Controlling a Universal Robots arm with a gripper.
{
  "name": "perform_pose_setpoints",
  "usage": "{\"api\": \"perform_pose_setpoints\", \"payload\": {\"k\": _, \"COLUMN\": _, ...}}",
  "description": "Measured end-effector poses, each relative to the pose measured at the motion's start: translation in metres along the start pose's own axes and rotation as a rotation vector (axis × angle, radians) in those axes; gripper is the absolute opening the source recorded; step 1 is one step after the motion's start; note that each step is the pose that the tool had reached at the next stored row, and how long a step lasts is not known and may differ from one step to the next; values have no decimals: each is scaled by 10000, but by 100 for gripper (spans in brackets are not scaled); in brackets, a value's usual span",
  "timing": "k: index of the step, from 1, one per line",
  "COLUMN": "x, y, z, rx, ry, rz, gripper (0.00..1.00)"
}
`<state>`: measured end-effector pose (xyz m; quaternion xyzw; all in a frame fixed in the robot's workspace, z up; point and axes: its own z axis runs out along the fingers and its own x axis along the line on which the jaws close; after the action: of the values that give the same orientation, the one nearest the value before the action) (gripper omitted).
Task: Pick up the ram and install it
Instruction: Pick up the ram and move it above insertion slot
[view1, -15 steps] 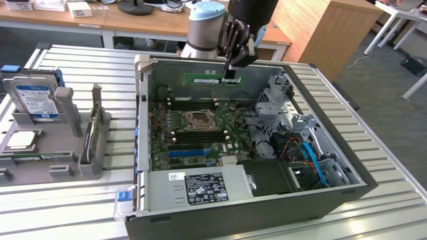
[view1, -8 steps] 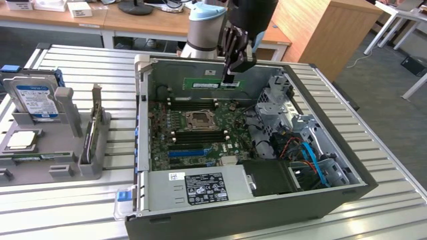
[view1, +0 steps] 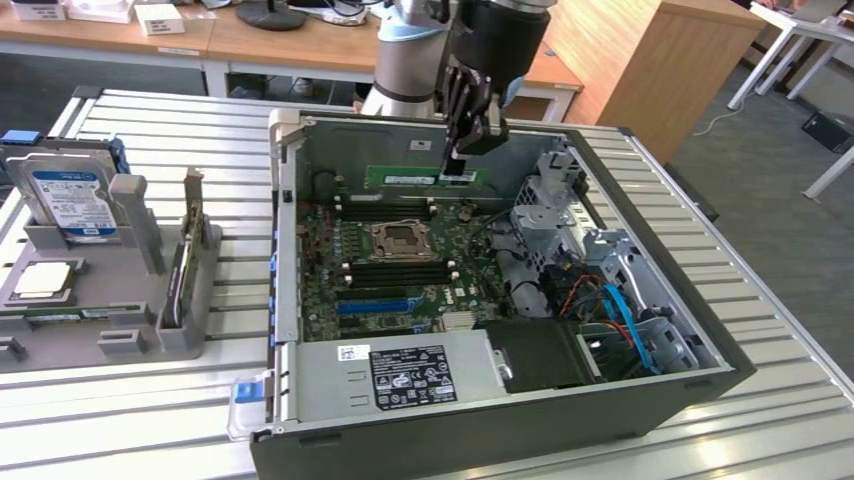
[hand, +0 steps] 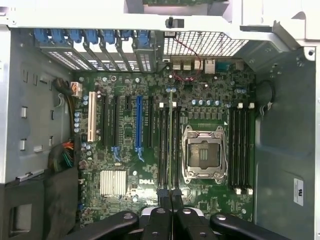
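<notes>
Hard to see: from the wrist camera the ram is just a thin edge-on sliver running out from the fingers, so I can't tell if it touches the slots under it. The arm is cut off at the top of the exterior view.
Gripper: the gripper is pinched tight on the ram, holding it at the end toward the exterior view's right.
Ram spot: it's held level and on edge inside the open case, above the motherboard, well away from the far wall and in line with the black slots beside the empty chip socket.
Case contents: motherboard, a power supply with a black label, and a metal cage with blue and red cables on the exterior view's right.
Holder: a grey holder on the desk has a hard drive standing in it.
Room: open above the board. The far wall sits well away from the gripper.
</notes>
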<state>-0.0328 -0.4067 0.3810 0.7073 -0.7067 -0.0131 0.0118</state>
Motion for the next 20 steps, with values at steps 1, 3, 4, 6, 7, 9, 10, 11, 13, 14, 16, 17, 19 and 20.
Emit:
{"api": "perform_pose_setpoints", "payload": {"k": 1, "x": 0, "y": -1, "z": 15, "rx": 0, "ry": 0, "rz": 2, "gripper": 11}}
{"api": "perform_pose_setpoints", "payload": {"k": 3, "x": 0, "y": -2, "z": 45, "rx": 0, "ry": 0, "rz": 6, "gripper": 11}}
{"api": "perform_pose_setpoints", "payload": {"k": 4, "x": 0, "y": -2, "z": 62, "rx": 1, "ry": -1, "rz": 8, "gripper": 11}}
{"api": "perform_pose_setpoints", "payload": {"k": 6, "x": 0, "y": -3, "z": 92, "rx": 1, "ry": -1, "rz": 14, "gripper": 11}}
{"api": "perform_pose_setpoints", "payload": {"k": 7, "x": 0, "y": -4, "z": 108, "rx": 1, "ry": -1, "rz": 17, "gripper": 11}}
{"api": "perform_pose_setpoints", "payload": {"k": 9, "x": 0, "y": -5, "z": 137, "rx": 1, "ry": -1, "rz": 23, "gripper": 11}}
{"api": "perform_pose_setpoints", "payload": {"k": 10, "x": 0, "y": -5, "z": 151, "rx": 1, "ry": -1, "rz": 27, "gripper": 11}}
{"api": "perform_pose_setpoints", "payload": {"k": 11, "x": 0, "y": -6, "z": 165, "rx": 1, "ry": 0, "rz": 32, "gripper": 11}}
{"api": "perform_pose_setpoints", "payload": {"k": 13, "x": 0, "y": -7, "z": 192, "rx": 1, "ry": -2, "rz": 41, "gripper": 11}}
{"api": "perform_pose_setpoints", "payload": {"k": 14, "x": 0, "y": -7, "z": 204, "rx": 1, "ry": -2, "rz": 46, "gripper": 11}}
{"api": "perform_pose_setpoints", "payload": {"k": 16, "x": 0, "y": -8, "z": 228, "rx": 1, "ry": -1, "rz": 54, "gripper": 11}}
{"api": "perform_pose_setpoints", "payload": {"k": 17, "x": 0, "y": -9, "z": 240, "rx": 1, "ry": -2, "rz": 59, "gripper": 11}}
{"api": "perform_pose_setpoints", "payload": {"k": 19, "x": 0, "y": -9, "z": 263, "rx": 1, "ry": -2, "rz": 67, "gripper": 11}}
{"api": "perform_pose_setpoints", "payload": {"k": 20, "x": 0, "y": -10, "z": 272, "rx": 1, "ry": -2, "rz": 70, "gripper": 11}}
